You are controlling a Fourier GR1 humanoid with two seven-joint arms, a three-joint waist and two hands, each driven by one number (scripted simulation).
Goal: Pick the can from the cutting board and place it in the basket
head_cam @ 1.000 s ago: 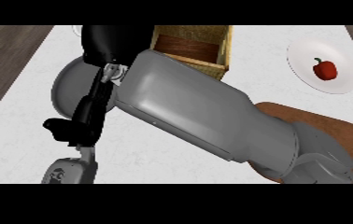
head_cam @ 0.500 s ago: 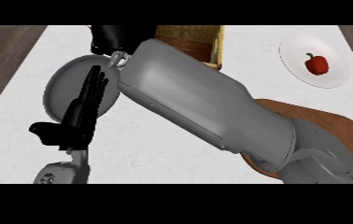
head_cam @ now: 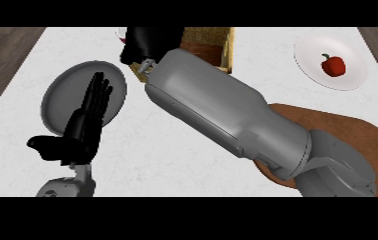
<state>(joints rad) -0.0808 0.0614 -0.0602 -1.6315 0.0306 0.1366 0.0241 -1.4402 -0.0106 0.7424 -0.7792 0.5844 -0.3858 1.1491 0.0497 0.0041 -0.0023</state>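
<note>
My right forearm reaches from the lower right across the counter to the top, where my right hand is curled beside the left wall of the wooden basket. A thin red and white sliver of the can shows at the hand's left edge; the hand hides the rest of it. The brown cutting board lies at the lower right, partly under the forearm. At the lower left my left hand rests open, fingers up, over a grey plate.
The grey plate lies at the left. A white plate with a red pepper sits at the upper right. Dark wooden edges border the white counter at both upper corners.
My right hand has moved rightward with the can, closer to the basket's left wall. The left hand has hardly moved.
</note>
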